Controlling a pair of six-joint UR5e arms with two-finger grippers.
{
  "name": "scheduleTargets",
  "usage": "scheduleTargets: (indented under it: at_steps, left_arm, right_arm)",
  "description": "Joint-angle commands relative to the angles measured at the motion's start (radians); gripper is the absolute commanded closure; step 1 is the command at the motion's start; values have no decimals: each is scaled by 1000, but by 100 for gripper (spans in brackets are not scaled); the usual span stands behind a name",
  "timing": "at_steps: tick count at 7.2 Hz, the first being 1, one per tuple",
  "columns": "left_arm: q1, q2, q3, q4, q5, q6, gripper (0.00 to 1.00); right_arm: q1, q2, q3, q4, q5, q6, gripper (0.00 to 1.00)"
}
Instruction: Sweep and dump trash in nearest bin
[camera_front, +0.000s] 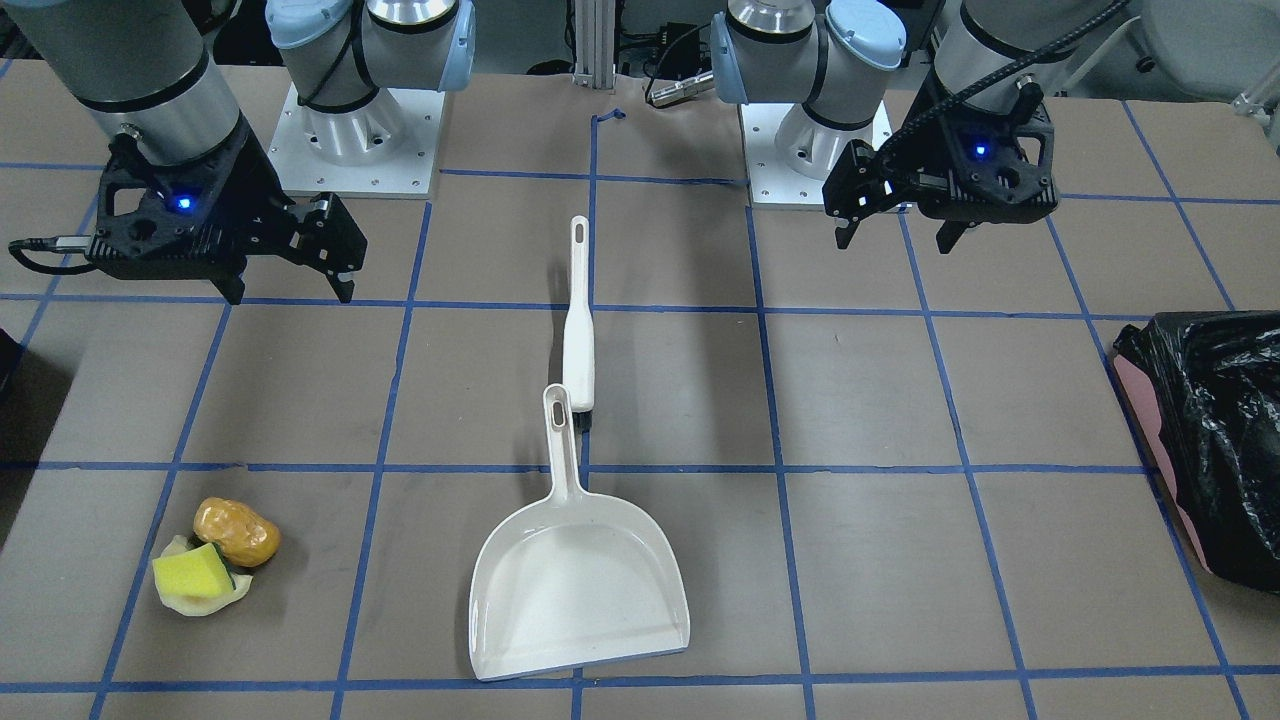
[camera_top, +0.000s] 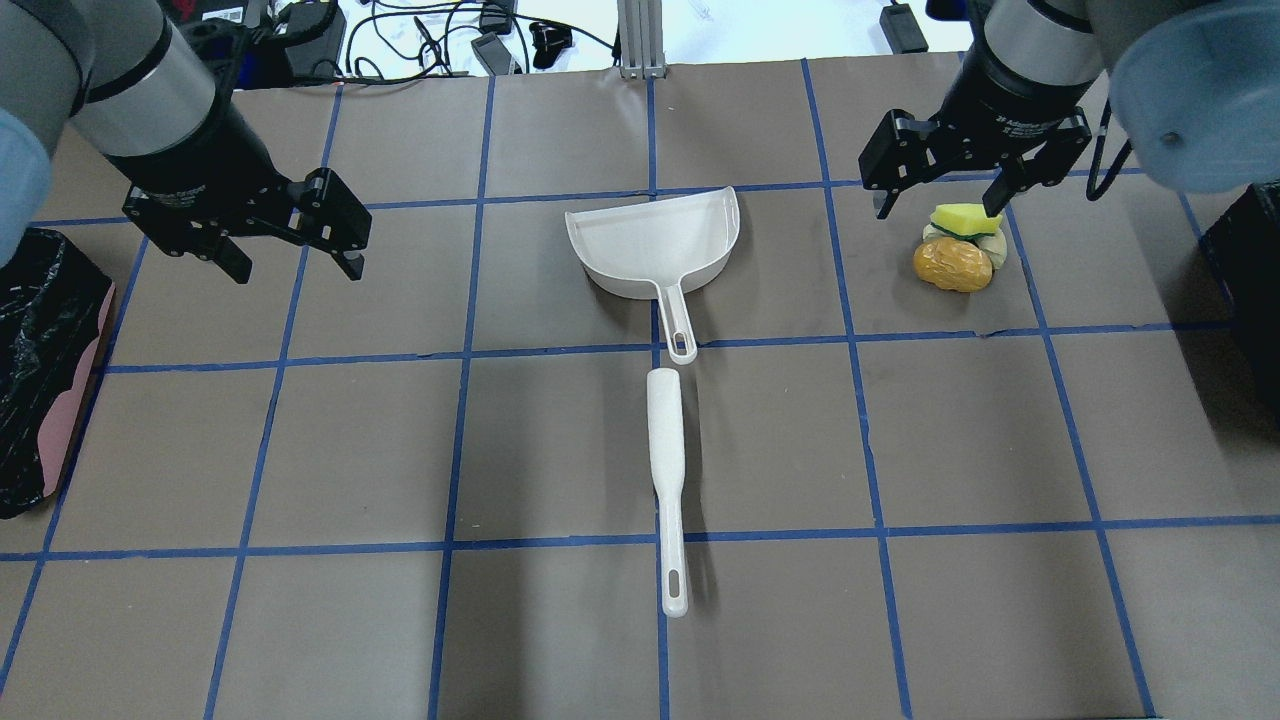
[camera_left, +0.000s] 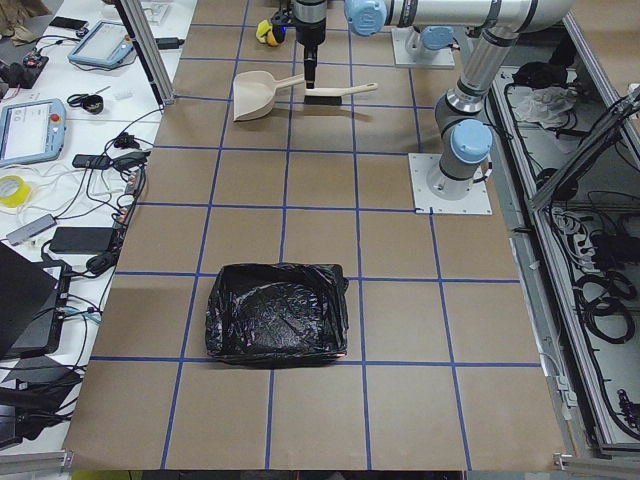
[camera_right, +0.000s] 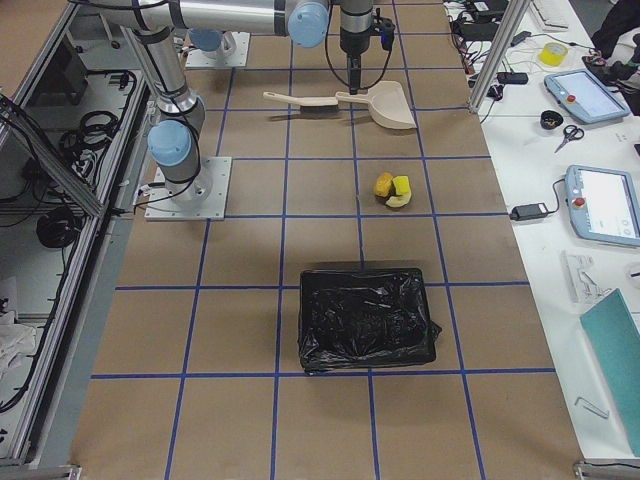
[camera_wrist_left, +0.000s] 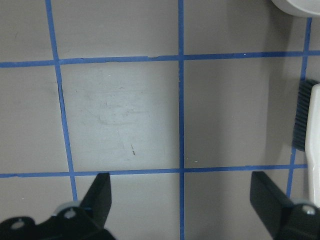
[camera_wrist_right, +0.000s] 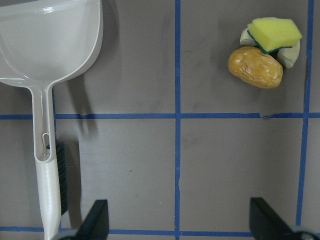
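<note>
The trash is a small pile: a golden-brown potato-like lump (camera_top: 952, 264), a yellow sponge with green backing (camera_top: 966, 217) and a pale scrap (camera_front: 205, 602). It lies on the table's right side and also shows in the right wrist view (camera_wrist_right: 255, 67). A white dustpan (camera_top: 655, 240) and a white brush (camera_top: 667, 470) lie end to end at the table's middle. My right gripper (camera_top: 940, 206) hangs open and empty just left of and above the pile. My left gripper (camera_top: 298, 270) hangs open and empty over bare table, left of the dustpan.
A bin lined with a black bag (camera_top: 45, 370) stands at the table's left end, and it shows in the front view (camera_front: 1210, 440). A second black-lined bin (camera_right: 365, 320) stands at the right end, beyond the trash. Blue tape lines grid the brown table.
</note>
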Motion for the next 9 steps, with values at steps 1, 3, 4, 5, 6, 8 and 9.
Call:
scheduleTargets:
  at_steps: [1,3,4,5,6,8,9]
  left_arm:
    - [0,0,0,0,0,0,0]
    - [0,0,0,2,3,0,0]
    - [0,1,0,3,2,0,0]
    - [0,1,0,3,5,0,0]
    - [2,1,0,5,5,0,0]
    - [2,0,0,5,3,0,0]
    - [0,0,0,5,3,0,0]
  right_arm:
    - [-1,-1,0,6,1,-3,0]
    - [-1,2,-7,-3,3,-4,0]
    - [-1,-1,-4,1,-2,-7,0]
    - [-1,-6,-5,14,-4,-27,0]
    - [-1,-10,-5,41,1,-26,0]
    - [0,-12,-7,32,1,-20,0]
    - [-1,-12,-8,29,3,-21,0]
